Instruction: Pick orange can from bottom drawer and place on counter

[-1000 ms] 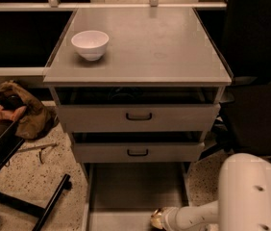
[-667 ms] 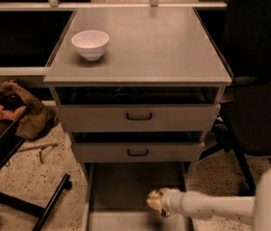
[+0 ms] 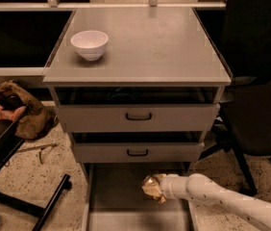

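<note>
The orange can (image 3: 150,186) is a small shiny golden can hanging a little above the floor of the open bottom drawer (image 3: 117,198), near its right side. My gripper (image 3: 158,190) is at the end of the white arm that reaches in from the lower right, and it is shut on the can. The grey counter (image 3: 159,47) tops the cabinet, well above the can.
A white bowl (image 3: 90,44) stands on the counter's left part. Two shut drawers with black handles (image 3: 138,116) sit above the open one. A black chair (image 3: 260,124) is to the right. A brown cloth (image 3: 22,110) and a black stand (image 3: 34,203) lie on the left floor.
The arm has stretched out and swung up and to the left. The can has risen with it from the drawer's front edge to mid-drawer height.
</note>
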Controlling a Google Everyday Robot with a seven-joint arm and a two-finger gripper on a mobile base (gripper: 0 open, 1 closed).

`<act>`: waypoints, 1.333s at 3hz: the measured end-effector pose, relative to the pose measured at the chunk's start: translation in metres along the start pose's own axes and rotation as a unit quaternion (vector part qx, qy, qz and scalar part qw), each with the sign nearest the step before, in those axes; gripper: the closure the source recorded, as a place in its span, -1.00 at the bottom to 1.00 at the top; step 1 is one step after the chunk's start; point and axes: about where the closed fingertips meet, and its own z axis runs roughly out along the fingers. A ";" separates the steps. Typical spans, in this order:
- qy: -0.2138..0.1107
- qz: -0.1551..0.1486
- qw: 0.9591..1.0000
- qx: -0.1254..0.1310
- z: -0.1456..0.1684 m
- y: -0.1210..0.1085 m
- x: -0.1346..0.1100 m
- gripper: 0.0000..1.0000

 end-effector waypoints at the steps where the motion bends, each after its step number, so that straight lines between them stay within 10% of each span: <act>1: 0.021 -0.002 0.999 -0.042 0.000 0.022 0.010 1.00; 3: 0.008 -0.019 0.999 -0.040 -0.010 0.025 -0.016 1.00; 4: -0.020 -0.047 0.998 -0.039 -0.044 0.031 -0.079 1.00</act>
